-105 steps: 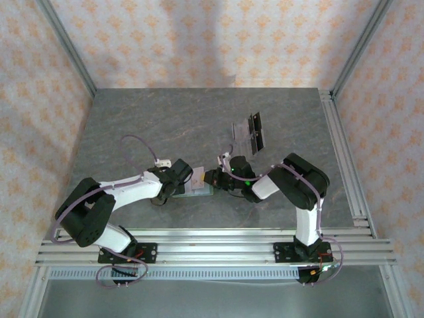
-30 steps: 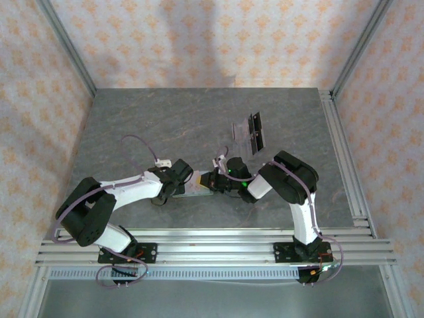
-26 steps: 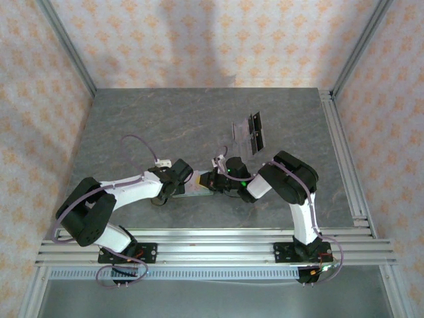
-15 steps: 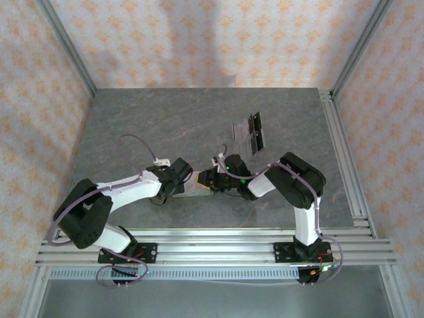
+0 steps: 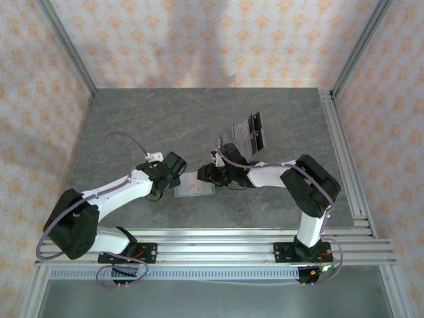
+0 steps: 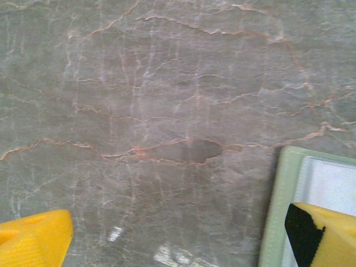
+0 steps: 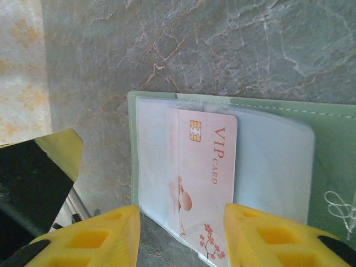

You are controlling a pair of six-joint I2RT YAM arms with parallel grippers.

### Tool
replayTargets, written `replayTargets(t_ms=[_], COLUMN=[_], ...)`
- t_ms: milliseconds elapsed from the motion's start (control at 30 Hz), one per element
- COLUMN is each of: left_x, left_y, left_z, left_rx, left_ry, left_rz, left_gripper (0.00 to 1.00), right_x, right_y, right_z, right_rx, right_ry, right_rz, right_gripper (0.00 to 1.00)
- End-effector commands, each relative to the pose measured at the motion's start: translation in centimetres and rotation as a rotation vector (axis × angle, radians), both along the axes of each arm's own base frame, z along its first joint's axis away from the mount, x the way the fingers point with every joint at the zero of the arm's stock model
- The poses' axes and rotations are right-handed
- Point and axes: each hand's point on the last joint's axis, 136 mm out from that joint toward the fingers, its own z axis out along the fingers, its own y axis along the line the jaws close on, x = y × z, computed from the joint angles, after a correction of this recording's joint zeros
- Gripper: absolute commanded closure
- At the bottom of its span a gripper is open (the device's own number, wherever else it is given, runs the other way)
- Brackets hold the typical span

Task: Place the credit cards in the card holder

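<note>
The sage-green card holder (image 5: 194, 187) lies open on the table between both arms. A pale pink VIP card (image 7: 208, 167) sits partly tucked in its clear inside pocket (image 7: 278, 156). My right gripper (image 7: 181, 233) hovers open just over that card's near end, one yellow finger on each side, gripping nothing. From above, the right gripper (image 5: 206, 176) is at the holder's right edge. My left gripper (image 6: 178, 239) is wide open over bare table, its right fingertip (image 6: 325, 233) above the holder's green rim (image 6: 280, 206). More credit cards (image 5: 249, 132), grey and black, rest together farther back.
The grey stone table (image 5: 165, 126) is ringed by patterned walls and aluminium rails (image 5: 344, 159) on the right. The left gripper's black-and-yellow finger (image 7: 47, 167) shows at the left of the right wrist view, close to the holder.
My right gripper has gone from shut to open, letting go of the pink card in the pocket. The left gripper has risen a little beside the holder.
</note>
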Motion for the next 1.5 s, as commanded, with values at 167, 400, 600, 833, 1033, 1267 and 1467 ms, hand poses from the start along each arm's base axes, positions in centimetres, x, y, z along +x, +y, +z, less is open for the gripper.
replayTargets(t_ms=[167,400,600,833,1033,1267,1467], left_x=[-1.9,-2.4,-2.7,-2.7,-2.5,-2.4,-2.3], left_y=[1.9,2.4,2.5,2.2,1.9,1.6,1.5], left_z=[-2.3,-3.1,-3.6,-4.3,-4.5,-4.9,-4.9], left_rx=[0.043,0.057,0.06,0.05,0.045,0.035,0.034], left_ry=[0.053,0.064,0.073,0.089,0.092,0.101,0.101], left_rz=[0.044,0.058,0.059,0.054,0.048,0.043,0.037], left_gripper=[0.0,0.0,0.0,0.0,0.0,0.0,0.0], right_x=[-0.3,-0.5,-0.6,-0.8,-1.0,-0.9,-1.0], right_y=[-2.7,-2.5,-1.9,-1.0,-0.2,0.7,1.7], right_z=[-1.5,-2.3,-2.8,-3.0,-3.1,-3.0,-2.9], right_rx=[-0.266,-0.317,-0.322,-0.325,-0.327,-0.321,-0.318], right_ry=[-0.009,-0.005,0.004,0.009,0.011,0.012,0.011], right_rz=[0.039,0.072,0.091,0.116,0.138,0.151,0.171], right_gripper=[0.77,0.88,0.89,0.89,0.89,0.89,0.89])
